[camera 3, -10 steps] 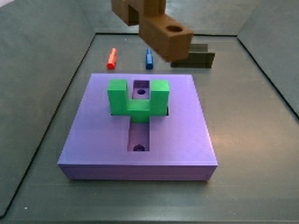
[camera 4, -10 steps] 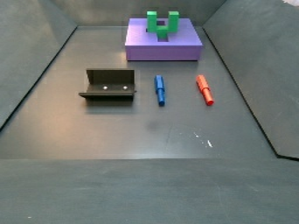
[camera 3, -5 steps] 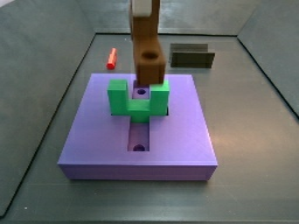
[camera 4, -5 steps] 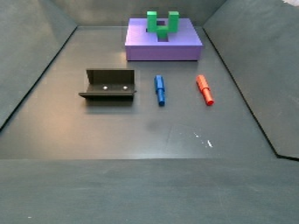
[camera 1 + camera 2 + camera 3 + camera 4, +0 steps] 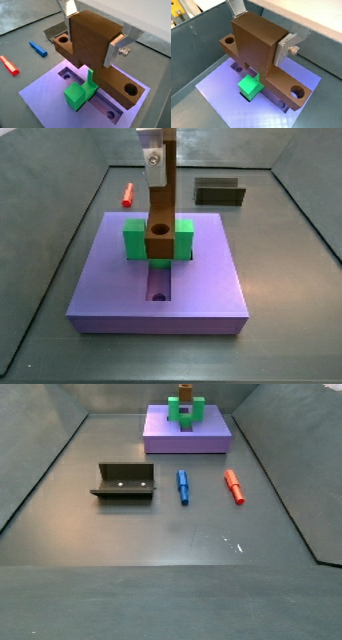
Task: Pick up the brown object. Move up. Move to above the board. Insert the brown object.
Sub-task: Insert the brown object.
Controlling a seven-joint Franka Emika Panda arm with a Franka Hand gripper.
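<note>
The brown object stands upright in the middle of a side view, its lower end above the green block on the board. Its round hole faces the camera there. The pincer is clamped on the upright part of the brown object, silver fingers pressed on opposite faces in both wrist views. In a side view the pincer sits at the top centre of the frame. Beyond the board, a red marker lies upper left and the fixture upper right. A blue marker lies beside the red one on the floor.
</note>
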